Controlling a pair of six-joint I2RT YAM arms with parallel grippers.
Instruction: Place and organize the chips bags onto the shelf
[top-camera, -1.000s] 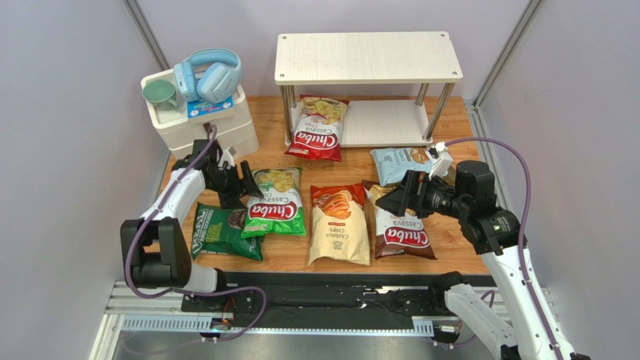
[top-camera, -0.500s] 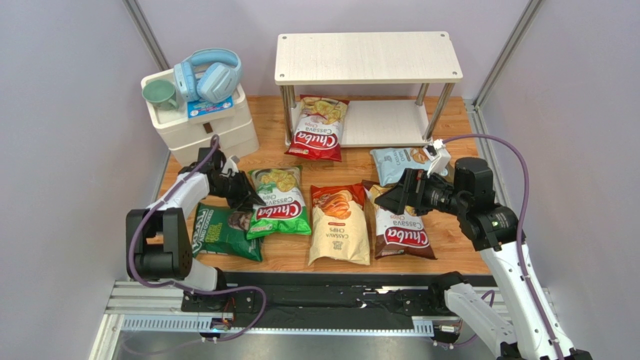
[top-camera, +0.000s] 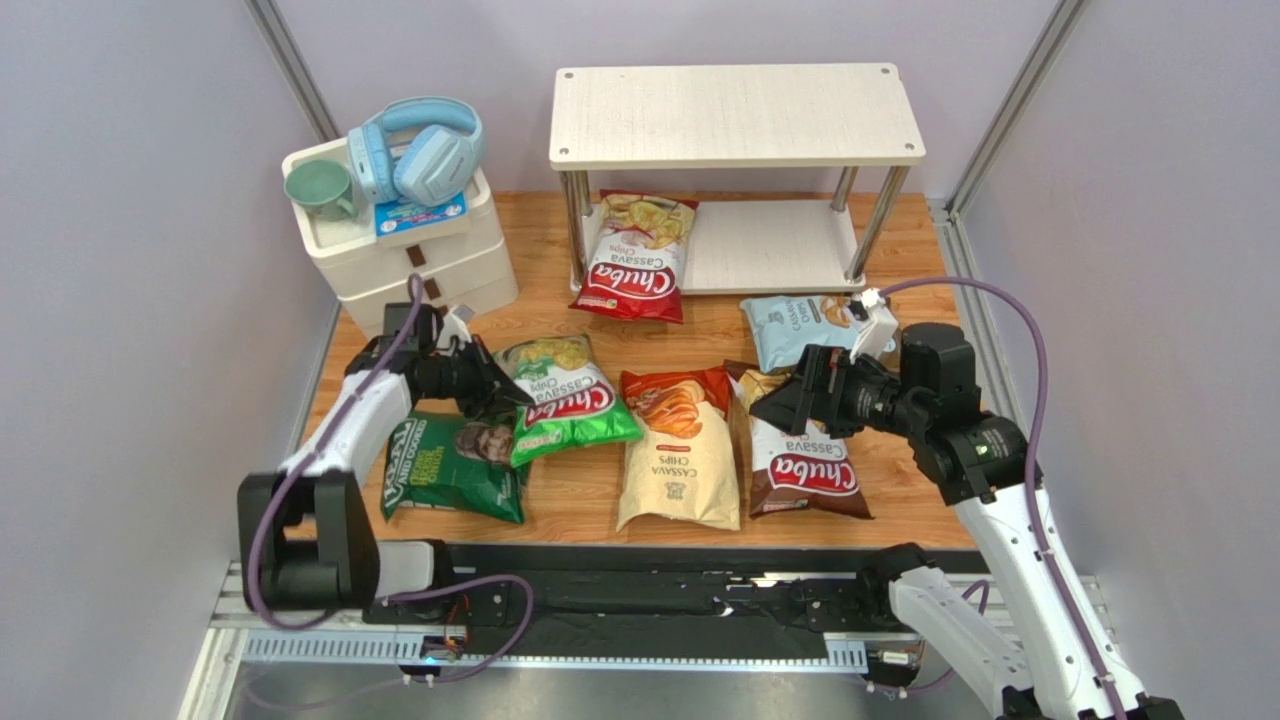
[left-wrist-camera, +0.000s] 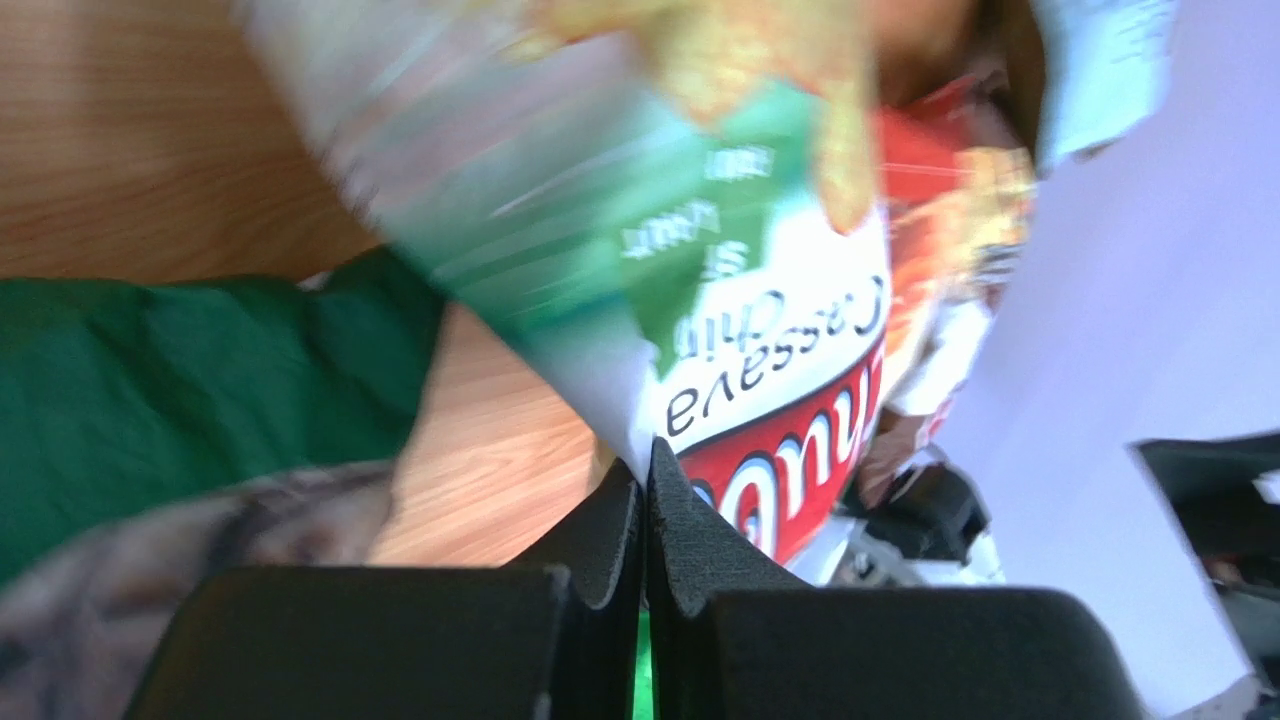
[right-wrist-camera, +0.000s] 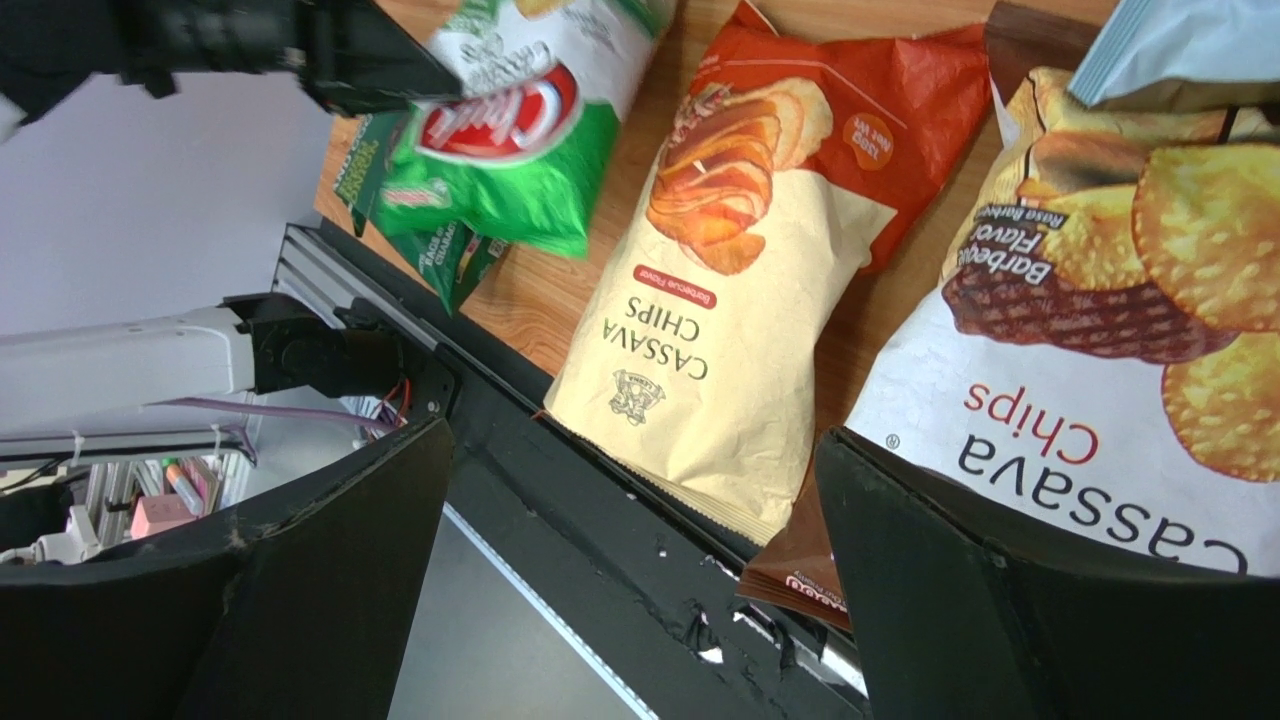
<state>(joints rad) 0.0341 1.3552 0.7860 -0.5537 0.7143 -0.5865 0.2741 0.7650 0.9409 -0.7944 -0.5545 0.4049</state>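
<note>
Left gripper (top-camera: 505, 393) pinches the green chips bag (top-camera: 574, 408) by its edge.

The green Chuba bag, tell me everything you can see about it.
The green Chuba bag is a glossy, pillow-shaped snack bag. It is green, with a pale top picturing chips and a red band carrying white "Chuba" lettering, with "Cassava Chips" printed above. It sits skewed at the left of the wooden table. The left gripper is shut on its left edge. Its near left corner overlaps the dark green bag. The wrist views suggest it is partly lifted, though that is not certain.
</note>
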